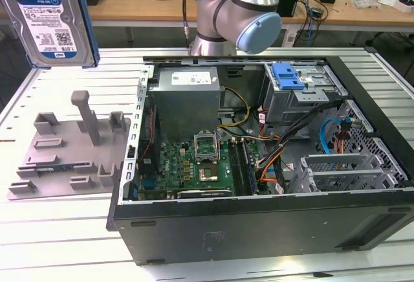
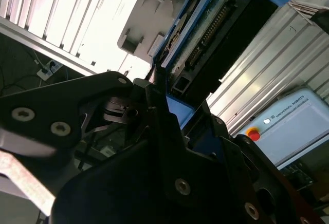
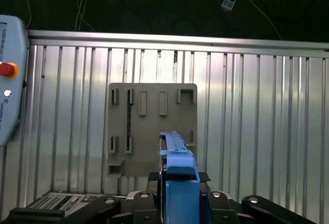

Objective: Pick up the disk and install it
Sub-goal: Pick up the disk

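Observation:
The disk (image 1: pixel 48 17), a silver drive with a white-and-blue label in a blue bracket, hangs upright in the air at the exterior view's top left, above the grey holder (image 1: pixel 71 146). In the first wrist view the disk (image 3: pixel 177 170) shows edge-on, with my gripper (image 3: pixel 180 183) shut on its blue bracket. Below it lies the grey holder (image 3: pixel 151 126), with a thin dark stick, like a memory module, in its slots. The second wrist view shows the disk (image 2: pixel 205 34) from its connector end, gripped by my gripper (image 2: pixel 169 106).
The open computer case (image 1: pixel 259 230) lies on the slatted metal table to the holder's right, with a blue-latched drive bay (image 1: pixel 288 78) at its far side. The arm's base (image 1: pixel 233 10) stands behind the case. A teach pendant (image 3: pixel 7 80) lies on the table.

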Controlling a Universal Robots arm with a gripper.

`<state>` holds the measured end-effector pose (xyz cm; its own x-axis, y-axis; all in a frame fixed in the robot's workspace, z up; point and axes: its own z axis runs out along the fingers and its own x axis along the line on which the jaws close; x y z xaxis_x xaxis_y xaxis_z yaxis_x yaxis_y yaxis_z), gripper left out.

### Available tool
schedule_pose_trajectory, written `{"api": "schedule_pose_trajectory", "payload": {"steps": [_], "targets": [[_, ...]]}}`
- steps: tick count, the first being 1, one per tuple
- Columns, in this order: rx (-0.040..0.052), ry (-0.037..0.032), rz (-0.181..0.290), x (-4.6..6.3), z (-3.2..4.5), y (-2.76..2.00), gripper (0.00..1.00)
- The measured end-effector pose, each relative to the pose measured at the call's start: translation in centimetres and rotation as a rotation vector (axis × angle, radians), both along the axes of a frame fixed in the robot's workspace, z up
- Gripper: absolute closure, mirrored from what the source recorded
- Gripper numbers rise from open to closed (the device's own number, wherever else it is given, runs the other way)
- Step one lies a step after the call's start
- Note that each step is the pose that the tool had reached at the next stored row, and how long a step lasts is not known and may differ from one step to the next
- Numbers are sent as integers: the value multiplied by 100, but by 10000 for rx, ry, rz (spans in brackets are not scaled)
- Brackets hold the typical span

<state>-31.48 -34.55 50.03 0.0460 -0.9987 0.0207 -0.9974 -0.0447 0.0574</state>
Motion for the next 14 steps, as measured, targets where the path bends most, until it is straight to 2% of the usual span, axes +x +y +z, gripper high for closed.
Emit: {"api": "schedule_pose_trajectory", "payload": {"steps": [3,6,14], "targets": [[-1,28,-1,112,5,-52,63],[0,43,-1,280,6,-118,63],[-1,82,0,608,10,-232,63]]}}
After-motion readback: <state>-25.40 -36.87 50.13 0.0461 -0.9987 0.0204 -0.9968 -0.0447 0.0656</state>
